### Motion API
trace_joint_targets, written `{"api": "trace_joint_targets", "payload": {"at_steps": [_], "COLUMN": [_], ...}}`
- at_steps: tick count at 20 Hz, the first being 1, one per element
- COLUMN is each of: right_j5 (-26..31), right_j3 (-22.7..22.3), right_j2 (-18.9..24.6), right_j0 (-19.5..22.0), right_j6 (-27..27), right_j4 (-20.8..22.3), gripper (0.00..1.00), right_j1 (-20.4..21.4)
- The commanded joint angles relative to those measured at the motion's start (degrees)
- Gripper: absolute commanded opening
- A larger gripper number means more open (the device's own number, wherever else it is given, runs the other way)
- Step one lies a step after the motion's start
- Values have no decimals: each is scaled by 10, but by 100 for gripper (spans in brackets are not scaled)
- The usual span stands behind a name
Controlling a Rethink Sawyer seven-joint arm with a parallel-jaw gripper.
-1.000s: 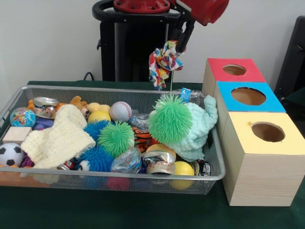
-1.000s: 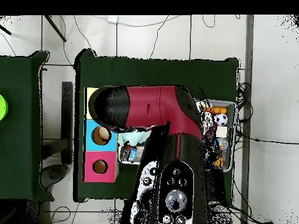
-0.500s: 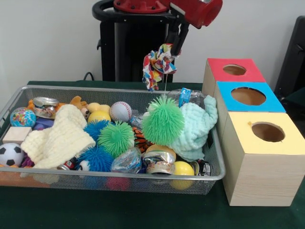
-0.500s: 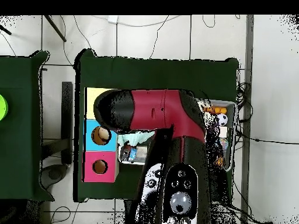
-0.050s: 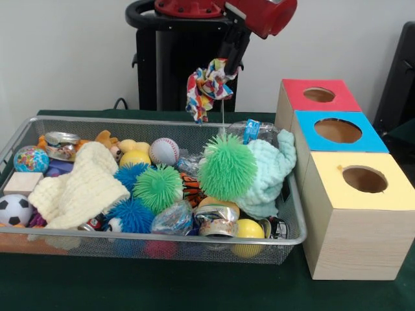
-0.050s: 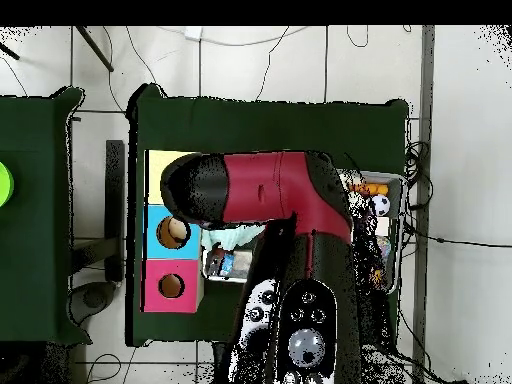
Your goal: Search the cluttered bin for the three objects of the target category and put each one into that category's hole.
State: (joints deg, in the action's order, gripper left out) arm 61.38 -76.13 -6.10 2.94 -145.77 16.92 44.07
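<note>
Fingers of the gripper (image 5: 225, 63) pinch a patterned cloth (image 5: 207, 84), which dangles above the bin's (image 5: 162, 241) back rim, left of the red box (image 5: 318, 95). This looks like the carry step; next, swing right over the cloth category's hole and release.

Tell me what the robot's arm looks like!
The arm is thick and rounded, dark red with black sections. Seen from above, its base carries a black panel with round grey buttons. From the front, a slim black end effector hangs below the red shell.
</note>
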Motion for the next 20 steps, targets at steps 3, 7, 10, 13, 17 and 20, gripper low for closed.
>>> {"api": "trace_joint_targets", "payload": {"at_steps": [3, 7, 10, 13, 17, 20], "right_j5": [9, -41, -132, -141, -129, -175], "right_j3": [12, -26, -93, -106, -75, -51], "right_j2": [41, 42, 21, 12, -4, -34], "right_j0": [-3, -7, -35, -55, -85, -119], "right_j6": [102, 97, 25, -19, -61, -134], "right_j4": [58, 74, 103, 99, 104, 118], "gripper": [0, 0, 0, 0, 0, 0], "right_j1": [-13, -6, -12, -21, -58, -118]}}
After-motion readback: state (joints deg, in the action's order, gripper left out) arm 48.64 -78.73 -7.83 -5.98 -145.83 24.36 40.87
